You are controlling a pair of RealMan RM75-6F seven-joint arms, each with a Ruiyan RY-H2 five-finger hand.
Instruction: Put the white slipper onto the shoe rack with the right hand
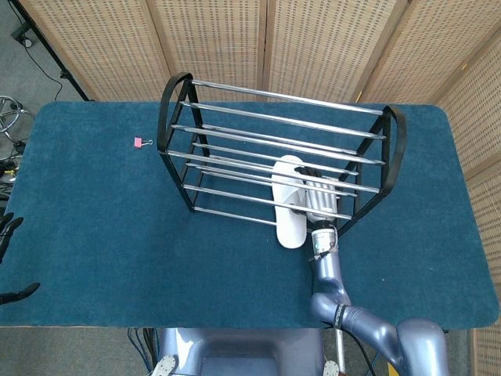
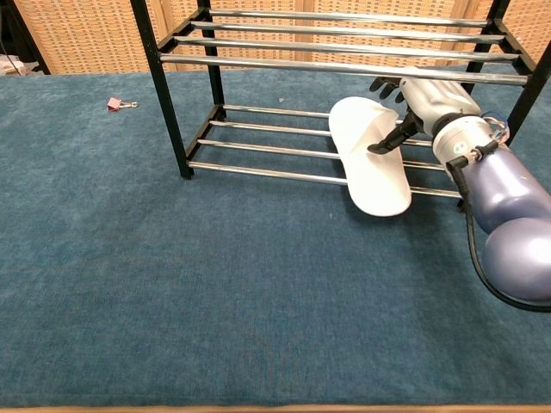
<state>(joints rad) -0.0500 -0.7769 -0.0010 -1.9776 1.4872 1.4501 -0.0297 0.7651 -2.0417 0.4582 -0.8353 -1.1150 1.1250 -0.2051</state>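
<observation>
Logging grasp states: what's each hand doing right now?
Left hand: only dark fingertips at the frame edge, cannot tell.
Right hand: holding the white slipper.

Obstacles: shoe rack [image 2: 344, 69] upper bars directly over your right hand [image 2: 426, 103]; black end frame [image 2: 527, 90] just beside. Surface [image 2: 215, 284] in front open.

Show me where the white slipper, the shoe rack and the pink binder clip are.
white slipper [image 2: 372, 176], chest view, middle of its sole area.
shoe rack [image 2: 169, 103], chest view, front left black post.
pink binder clip [image 1: 138, 142], head view, its pink body on the mat.
</observation>
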